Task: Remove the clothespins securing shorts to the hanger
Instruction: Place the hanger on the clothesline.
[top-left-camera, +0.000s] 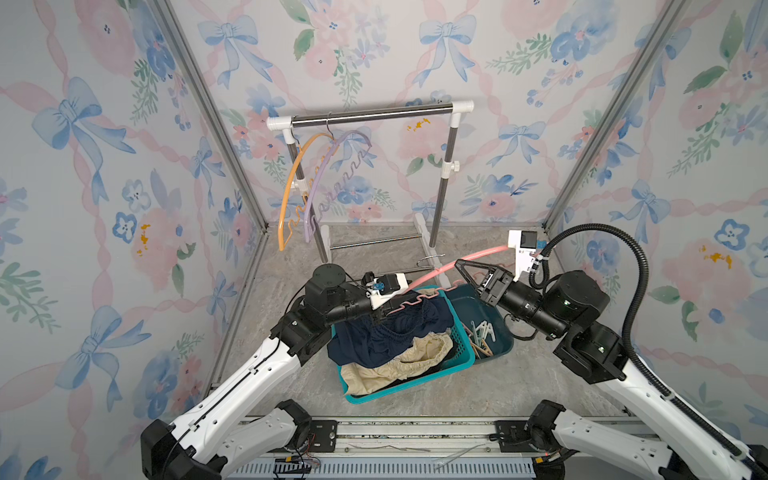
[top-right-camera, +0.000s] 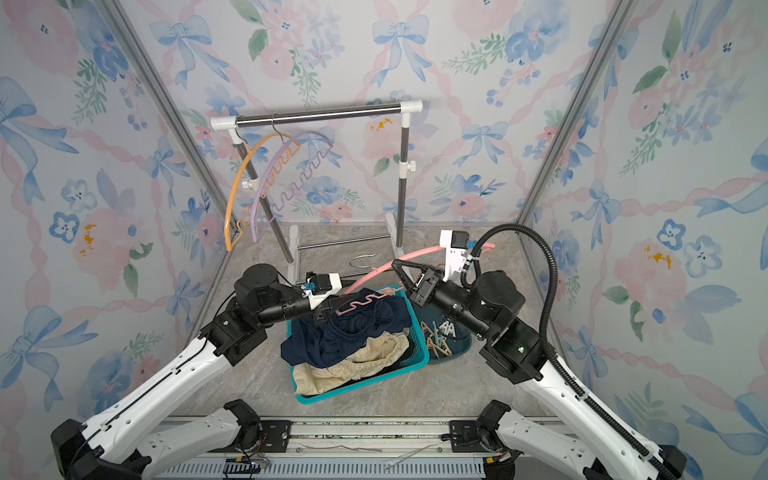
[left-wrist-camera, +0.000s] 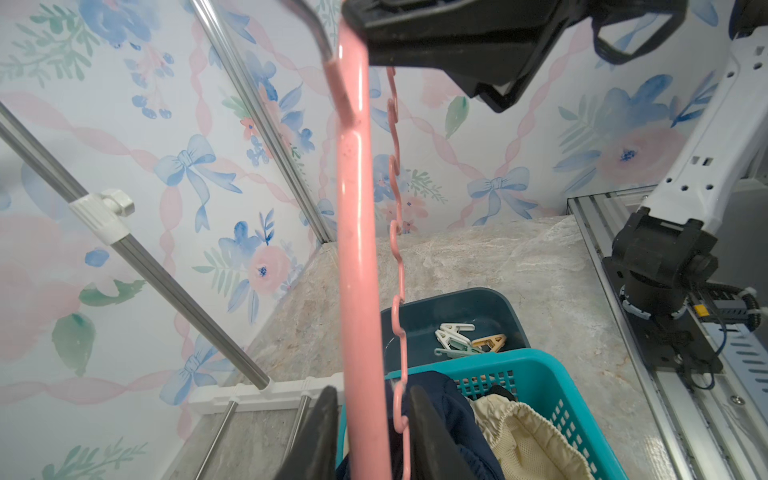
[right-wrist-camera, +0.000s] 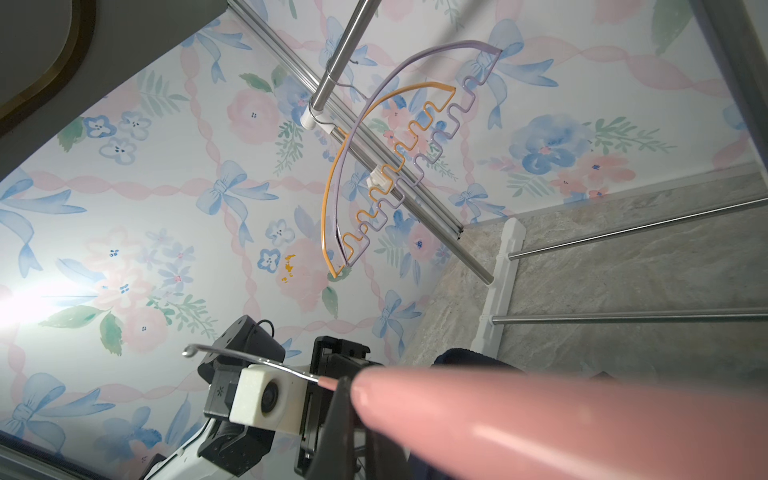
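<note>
A pink hanger (top-left-camera: 432, 272) (left-wrist-camera: 357, 249) hangs in the air over the teal basket (top-left-camera: 415, 384), carrying no clothespin that I can see. My right gripper (top-left-camera: 459, 264) (right-wrist-camera: 351, 384) is shut on its top bar near the metal hook. My left gripper (left-wrist-camera: 372, 392) (top-left-camera: 386, 311) is closing its fingers around the bar and the wavy rail at the lower end. The navy shorts (top-left-camera: 374, 336) (left-wrist-camera: 453, 415) spill over the basket's rim, just under the wavy rail. Cream shorts (top-left-camera: 415, 357) lie beside them, with some black cloth (left-wrist-camera: 500, 392) below. Several clothespins (top-left-camera: 482, 334) (left-wrist-camera: 465, 340) lie in the dark teal bin (top-left-camera: 469, 295).
A steel clothes rack (top-left-camera: 374, 114) stands at the back. An orange hanger (top-left-camera: 291, 183) and a purple hanger (top-left-camera: 332, 183) hang bare at its left end. Its white feet and low rails lie just behind the basket. Flowered walls close in on three sides.
</note>
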